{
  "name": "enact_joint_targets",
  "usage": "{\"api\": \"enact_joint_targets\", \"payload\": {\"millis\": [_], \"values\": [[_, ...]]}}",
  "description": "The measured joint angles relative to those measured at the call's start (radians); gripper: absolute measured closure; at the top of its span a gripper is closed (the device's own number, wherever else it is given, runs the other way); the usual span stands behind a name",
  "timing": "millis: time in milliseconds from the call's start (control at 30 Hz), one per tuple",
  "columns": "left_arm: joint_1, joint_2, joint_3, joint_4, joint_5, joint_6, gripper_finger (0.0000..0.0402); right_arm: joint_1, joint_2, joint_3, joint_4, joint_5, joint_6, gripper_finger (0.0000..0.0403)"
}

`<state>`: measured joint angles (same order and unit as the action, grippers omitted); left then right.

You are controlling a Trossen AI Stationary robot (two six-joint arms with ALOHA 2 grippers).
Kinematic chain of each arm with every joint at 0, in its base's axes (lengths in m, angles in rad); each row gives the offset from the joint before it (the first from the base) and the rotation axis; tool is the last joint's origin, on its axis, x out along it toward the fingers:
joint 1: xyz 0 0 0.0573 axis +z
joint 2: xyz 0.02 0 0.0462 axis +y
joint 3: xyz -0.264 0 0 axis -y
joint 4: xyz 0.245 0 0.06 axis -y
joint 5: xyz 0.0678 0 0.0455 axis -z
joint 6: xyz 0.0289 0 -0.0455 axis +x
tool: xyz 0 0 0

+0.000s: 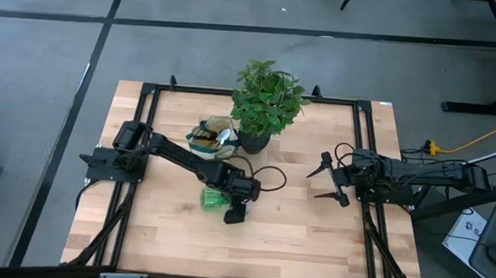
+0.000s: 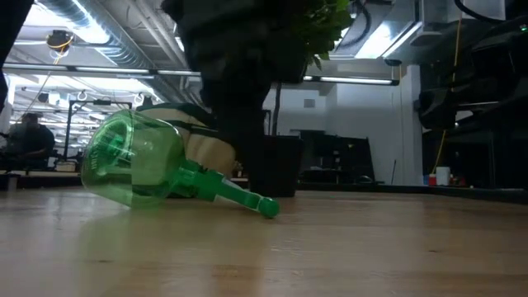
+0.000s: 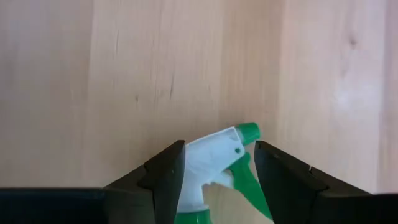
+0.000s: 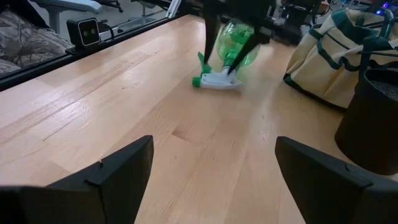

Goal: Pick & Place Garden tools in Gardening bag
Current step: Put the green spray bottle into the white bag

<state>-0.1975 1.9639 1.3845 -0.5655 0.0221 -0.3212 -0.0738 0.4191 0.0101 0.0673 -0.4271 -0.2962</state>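
Note:
The translucent green spray bottle (image 1: 214,199) lies on its side on the table, its white spray head (image 3: 208,158) and green nozzle toward the near right. My left gripper (image 3: 219,149) is open and points down over it, one finger on either side of the spray head; this also shows in the right wrist view (image 4: 227,59). The beige gardening bag (image 1: 212,135) with green trim stands behind it, with metal tool parts showing inside. My right gripper (image 1: 327,183) is open and empty near the table's right edge. My left gripper comes from above, pointing down, with its fingers (image 3: 165,174) across the bottle's spray head (image 3: 205,163). I cannot tell whether they touch it. The bottle lies with its side on the table.
A leafy plant (image 1: 268,97) in a black pot (image 1: 254,141) stands right beside the bag, toward the far middle. A black frame (image 1: 364,146) runs around the table. There is bare wood (image 1: 294,237) between the two grippers and along the near edge.

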Motion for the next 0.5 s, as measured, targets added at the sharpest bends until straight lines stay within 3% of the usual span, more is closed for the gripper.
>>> {"api": "enact_joint_targets", "payload": {"millis": [300,500], "values": [[-0.006,-0.002,0.094,-0.319,-0.067,0.007,0.0219,0.000,0.000,0.000,0.000,-0.001,0.000,0.0062],[-0.020,-0.001,0.096,-0.381,-0.073,-0.032,0.0219,0.000,0.000,0.000,0.000,-0.003,0.000,0.0062]]}}
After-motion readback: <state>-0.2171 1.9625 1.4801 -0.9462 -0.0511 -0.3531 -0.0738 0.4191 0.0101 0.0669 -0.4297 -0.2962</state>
